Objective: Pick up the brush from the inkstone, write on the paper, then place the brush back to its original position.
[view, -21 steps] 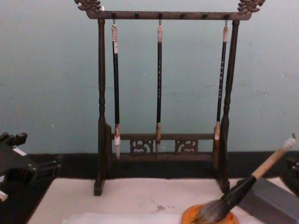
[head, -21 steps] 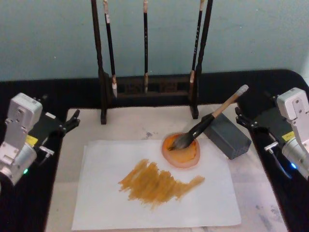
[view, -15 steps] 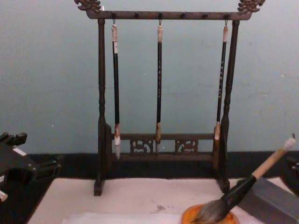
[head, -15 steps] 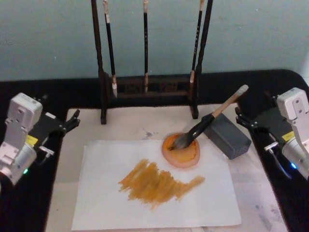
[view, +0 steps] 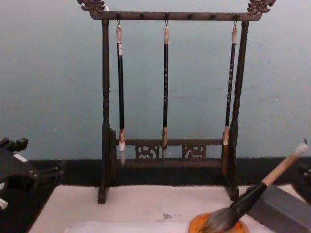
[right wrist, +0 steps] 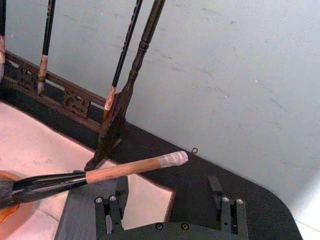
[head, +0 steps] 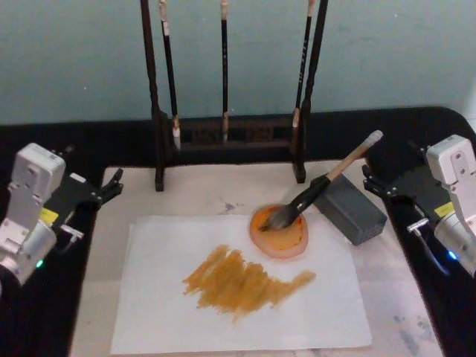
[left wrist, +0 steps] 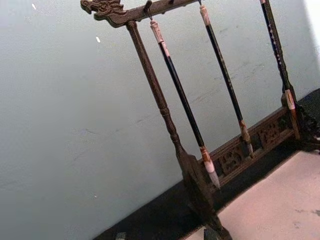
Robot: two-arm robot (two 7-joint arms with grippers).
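The brush (head: 327,182) lies free, its bushy bristles in the round orange inkstone (head: 280,251) and its tan handle propped on the grey block (head: 353,212). The chest view shows the brush (view: 265,184) slanting up from the inkstone (view: 195,223). The white paper (head: 223,320) carries a broad orange-brown smear at its middle. My left gripper (head: 110,187) sits open at the mat's left edge, far from the brush. My right gripper (head: 373,182) sits open just right of the block, and in its wrist view its open fingers (right wrist: 107,217) lie below the brush handle (right wrist: 125,170) without touching it.
A dark wooden rack (head: 223,137) with three slim black-handled brushes hanging from it stands at the back of the mat. The grey block (right wrist: 82,220) lies between my right gripper and the inkstone. Black tabletop (head: 44,312) surrounds the pale mat.
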